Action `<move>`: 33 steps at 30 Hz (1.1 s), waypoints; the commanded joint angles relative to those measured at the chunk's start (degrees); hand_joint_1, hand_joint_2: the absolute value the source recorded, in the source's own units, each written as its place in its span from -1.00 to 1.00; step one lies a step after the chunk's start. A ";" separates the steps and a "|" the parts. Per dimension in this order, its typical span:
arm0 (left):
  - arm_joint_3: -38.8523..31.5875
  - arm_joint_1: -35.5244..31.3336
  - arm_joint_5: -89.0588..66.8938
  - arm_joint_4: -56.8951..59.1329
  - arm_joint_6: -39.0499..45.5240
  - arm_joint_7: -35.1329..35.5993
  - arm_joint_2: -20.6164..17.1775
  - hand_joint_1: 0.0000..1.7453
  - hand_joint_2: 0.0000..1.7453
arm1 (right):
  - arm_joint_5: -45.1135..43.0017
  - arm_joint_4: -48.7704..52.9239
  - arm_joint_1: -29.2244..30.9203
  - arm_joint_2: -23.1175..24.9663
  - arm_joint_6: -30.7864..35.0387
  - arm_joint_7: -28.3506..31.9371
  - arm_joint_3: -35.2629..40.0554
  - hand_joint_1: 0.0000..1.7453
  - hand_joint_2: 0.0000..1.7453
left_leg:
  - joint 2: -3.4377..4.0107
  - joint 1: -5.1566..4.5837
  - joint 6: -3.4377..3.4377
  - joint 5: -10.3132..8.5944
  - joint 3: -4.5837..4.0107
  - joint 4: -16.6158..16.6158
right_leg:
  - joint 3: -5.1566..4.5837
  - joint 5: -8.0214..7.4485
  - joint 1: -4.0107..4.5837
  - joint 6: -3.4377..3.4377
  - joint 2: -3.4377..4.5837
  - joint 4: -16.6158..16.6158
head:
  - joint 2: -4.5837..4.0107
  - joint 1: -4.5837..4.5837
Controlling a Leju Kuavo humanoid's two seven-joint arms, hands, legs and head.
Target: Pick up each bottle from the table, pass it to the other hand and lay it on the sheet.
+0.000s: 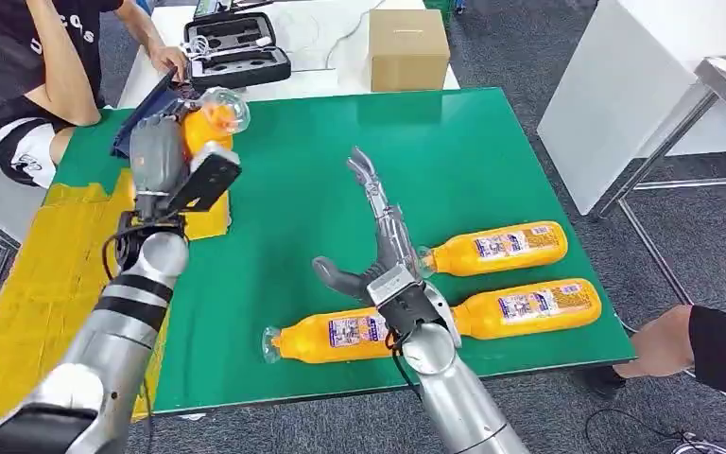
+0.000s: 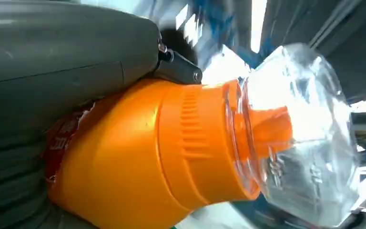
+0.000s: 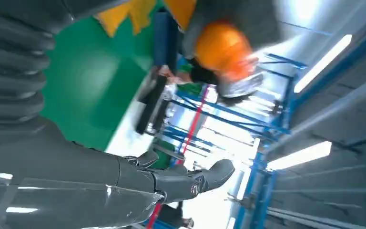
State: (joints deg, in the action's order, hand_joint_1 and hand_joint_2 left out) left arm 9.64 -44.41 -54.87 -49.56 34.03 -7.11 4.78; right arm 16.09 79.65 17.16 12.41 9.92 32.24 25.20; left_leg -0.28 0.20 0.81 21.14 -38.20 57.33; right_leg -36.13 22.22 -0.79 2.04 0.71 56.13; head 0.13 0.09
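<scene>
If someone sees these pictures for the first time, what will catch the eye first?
First, the orange bottle with its clear cap, held up by the left hand above the yellow sheet at the table's left side. Next, the right hand, fingers spread over the green table, with three more orange bottles lying around it.

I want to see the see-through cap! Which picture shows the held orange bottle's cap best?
The left wrist view: the orange plastic bottle with its clear domed cap shows large and close in the left hand. The head view shows it small; the right wrist view shows it blurred.
</scene>
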 commanded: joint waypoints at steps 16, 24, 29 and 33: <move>9.70 -11.76 -26.38 26.07 0.90 14.23 -6.48 1.00 1.00 | -2.70 8.10 -1.30 -2.65 -0.72 1.68 1.74 -1.00 1.00 | 0.04 0.01 -0.05 0.13 0.19 0.05 | 0.21 0.11 0.04 -0.07 0.00 0.03 | 0.00 0.00; 9.59 -8.74 -32.02 32.78 -3.93 16.53 -8.84 1.00 1.00 | -4.25 9.90 -1.75 -3.84 -1.58 2.32 3.82 -1.00 1.00 | 0.22 -0.01 -0.06 0.16 0.32 -0.03 | 0.28 0.10 0.01 -0.07 0.16 -0.03 | 0.00 0.00; 6.52 -7.03 -30.12 34.51 -10.08 16.86 -9.42 1.00 1.00 | -5.10 8.57 -1.73 -3.95 -1.22 1.89 2.88 -1.00 1.00 | 0.15 0.00 -0.04 0.14 0.30 -0.04 | 0.27 0.11 0.02 -0.07 0.10 -0.04 | 0.00 0.00; 3.37 -5.83 -27.31 34.94 -13.22 15.47 -9.80 1.00 1.00 | -5.38 7.83 -1.67 -3.76 -1.23 1.72 2.21 -1.00 1.00 | 0.18 0.02 -0.05 0.23 0.43 0.01 | 0.42 0.17 0.05 -0.08 0.11 -0.01 | 0.00 0.00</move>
State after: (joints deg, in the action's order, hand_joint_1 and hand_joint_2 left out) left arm 17.14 -49.93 -84.96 -20.67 24.91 9.57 -3.76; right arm 11.37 89.90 14.30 10.32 8.48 34.45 27.26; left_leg -0.25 0.20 0.80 21.15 -38.27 57.32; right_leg -36.19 22.24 -0.80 2.04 0.76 56.14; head 0.13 0.09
